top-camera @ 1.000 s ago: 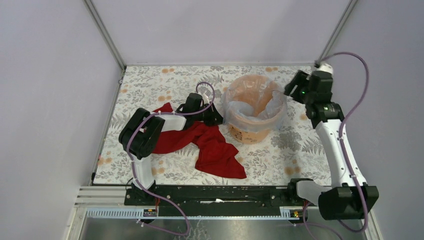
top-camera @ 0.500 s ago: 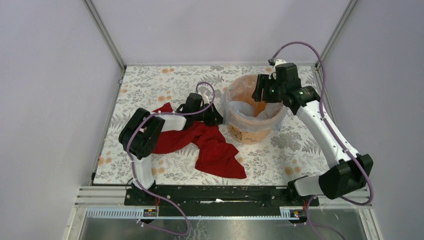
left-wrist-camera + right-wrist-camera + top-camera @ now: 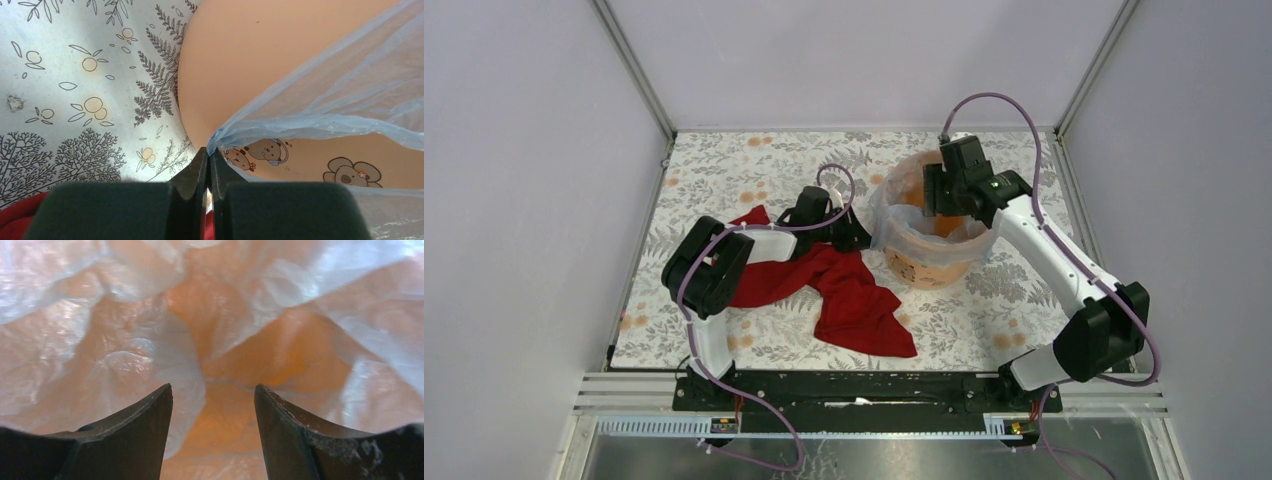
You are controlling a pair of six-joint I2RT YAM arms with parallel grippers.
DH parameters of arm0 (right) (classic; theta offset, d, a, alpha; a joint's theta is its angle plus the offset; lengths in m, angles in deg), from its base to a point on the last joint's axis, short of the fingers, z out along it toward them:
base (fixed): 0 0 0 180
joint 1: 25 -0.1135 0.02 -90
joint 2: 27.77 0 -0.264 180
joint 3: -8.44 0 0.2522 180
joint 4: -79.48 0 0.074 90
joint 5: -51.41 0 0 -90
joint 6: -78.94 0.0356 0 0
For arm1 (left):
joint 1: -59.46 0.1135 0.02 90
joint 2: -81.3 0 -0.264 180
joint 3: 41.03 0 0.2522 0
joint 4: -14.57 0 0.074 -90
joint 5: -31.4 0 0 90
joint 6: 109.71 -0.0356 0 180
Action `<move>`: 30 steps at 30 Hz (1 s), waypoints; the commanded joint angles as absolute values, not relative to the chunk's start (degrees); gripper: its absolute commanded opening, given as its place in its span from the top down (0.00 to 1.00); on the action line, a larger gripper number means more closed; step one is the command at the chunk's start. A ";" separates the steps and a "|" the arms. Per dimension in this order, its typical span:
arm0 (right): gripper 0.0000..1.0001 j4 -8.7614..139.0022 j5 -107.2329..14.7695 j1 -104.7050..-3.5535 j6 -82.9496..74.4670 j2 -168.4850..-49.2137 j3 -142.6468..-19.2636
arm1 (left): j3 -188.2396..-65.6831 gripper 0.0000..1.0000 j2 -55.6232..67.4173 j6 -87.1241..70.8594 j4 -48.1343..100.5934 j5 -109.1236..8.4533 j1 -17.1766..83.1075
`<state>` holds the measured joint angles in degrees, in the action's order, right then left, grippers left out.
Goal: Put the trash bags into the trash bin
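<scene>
The orange trash bin (image 3: 924, 262) stands upright at the table's centre right. The pale-blue trash bag (image 3: 896, 222) lines it, its film draped over the rim. My left gripper (image 3: 860, 238) is shut on the bag's edge (image 3: 235, 131) against the bin's left outer side (image 3: 250, 60), low by the printed pictures. My right gripper (image 3: 936, 205) is open and points down into the bin's mouth. In the right wrist view its fingers (image 3: 150, 410) hang over the crumpled film (image 3: 125, 340) inside, with orange showing through.
A large red cloth (image 3: 849, 295) lies on the flowered tablecloth (image 3: 724, 175) left of the bin, partly under my left arm. A corner of it shows in the left wrist view (image 3: 12, 220). Walls and frame posts ring the table.
My right arm swung left from the table's far right corner to over the bin and lowered into its mouth. The left arm, the bin and the red cloth have not moved.
</scene>
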<state>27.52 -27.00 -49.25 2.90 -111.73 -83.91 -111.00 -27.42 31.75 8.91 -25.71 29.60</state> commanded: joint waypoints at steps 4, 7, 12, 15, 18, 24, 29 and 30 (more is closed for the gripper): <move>0.29 37.79 -32.88 -51.10 6.43 -115.34 -79.60 | -111.27 0.94 -26.24 31.70 6.00 -25.82 29.06; 0.29 40.55 -38.11 -51.84 8.74 -116.98 -78.08 | -111.31 0.94 -26.26 31.74 5.93 -25.92 28.84; 0.16 47.53 -45.20 -53.30 11.87 -114.94 -74.11 | -111.54 0.94 -26.47 31.82 5.92 -25.94 28.71; 0.09 43.03 -36.53 -52.72 8.63 -115.09 -75.89 | -111.57 0.94 -26.24 31.75 6.00 -25.82 28.63; 0.08 39.25 -29.88 -50.40 5.97 -115.73 -78.25 | -111.49 0.94 -25.93 31.27 6.43 -26.08 28.66; 0.08 42.54 -24.50 -49.70 2.41 -117.52 -77.48 | -111.31 0.94 -26.23 31.75 5.76 -25.90 28.63; 0.07 49.20 -25.02 -49.76 3.55 -123.25 -75.13 | -111.39 0.94 -26.31 31.88 5.65 -25.82 28.62; 0.06 50.90 -25.05 -49.70 4.03 -124.51 -74.47 | -111.39 0.94 -26.30 31.88 5.66 -25.81 28.56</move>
